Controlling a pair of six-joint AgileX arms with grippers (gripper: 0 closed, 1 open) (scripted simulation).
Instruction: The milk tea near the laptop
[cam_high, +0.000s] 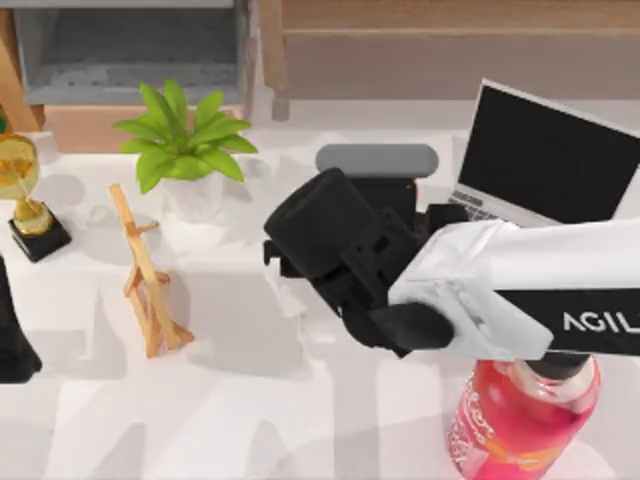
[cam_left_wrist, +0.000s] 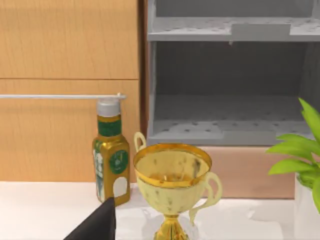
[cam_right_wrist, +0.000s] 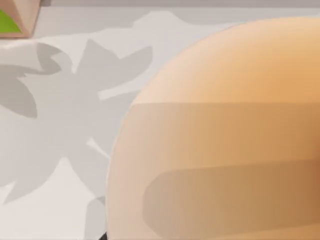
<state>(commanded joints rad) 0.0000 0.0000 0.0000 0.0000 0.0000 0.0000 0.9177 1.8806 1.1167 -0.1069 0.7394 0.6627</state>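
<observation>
The milk tea (cam_right_wrist: 225, 130) shows in the right wrist view as a broad peach-orange rounded surface, very close to the camera. In the top view the cup is hidden beneath my right arm. My right gripper (cam_high: 320, 240) is the black mass at mid-table, left of the open laptop (cam_high: 545, 160), which stands at the back right. My left gripper (cam_high: 12, 340) stays parked at the table's left edge, and a dark tip of it (cam_left_wrist: 97, 226) shows in the left wrist view.
A pink-red bottle (cam_high: 520, 420) stands at the front right under my right arm. A potted plant (cam_high: 185, 145), a gold trophy (cam_high: 25, 190) and a wooden easel (cam_high: 150, 280) occupy the left half. A green-gold bottle (cam_left_wrist: 111, 150) stands before a light-wood cabinet (cam_left_wrist: 230, 75).
</observation>
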